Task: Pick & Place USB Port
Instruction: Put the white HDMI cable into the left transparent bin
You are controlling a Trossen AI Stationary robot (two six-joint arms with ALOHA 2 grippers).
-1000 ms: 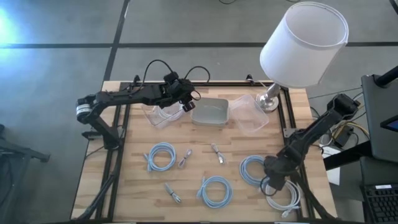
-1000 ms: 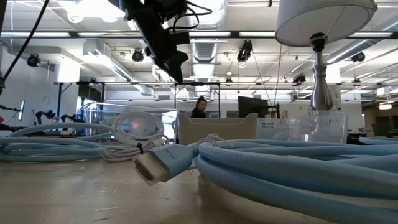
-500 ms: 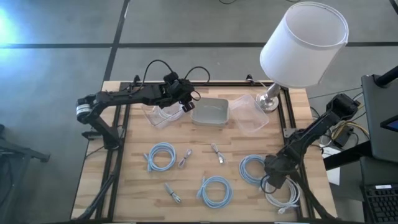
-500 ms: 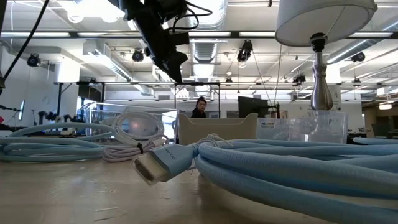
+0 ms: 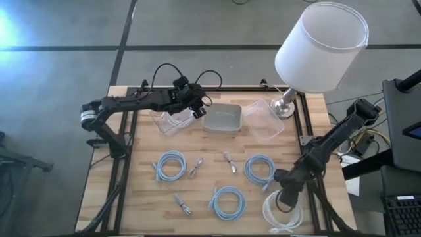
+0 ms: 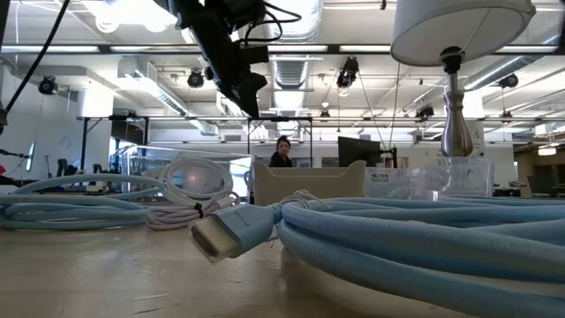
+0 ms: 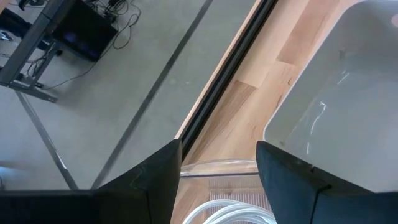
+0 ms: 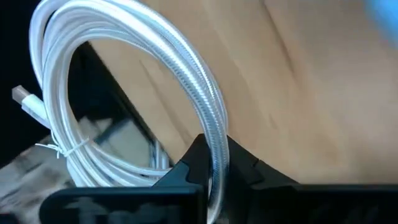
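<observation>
Two dark arms work over the wooden worktop [image 5: 145, 197]. The right claw [image 5: 284, 195] sits low at the near right corner, its fingers pinching a strand of the white USB cable [image 5: 281, 214], whose coil hangs from the claw above the worktop. The right wrist view shows the same white cable [image 8: 124, 81] running between the fingers. Just beside it, toward the centre, lies a light blue cable coil [image 5: 260, 169]. The left claw [image 5: 195, 110] hovers near the far left part, above a clear container [image 5: 172, 122], its fingers [image 7: 152, 180] spread apart. A grey box [image 5: 222, 118] and a second clear container [image 5: 264, 121] stand along the far edge, with a lamp [image 5: 320, 46] at the far right corner.
</observation>
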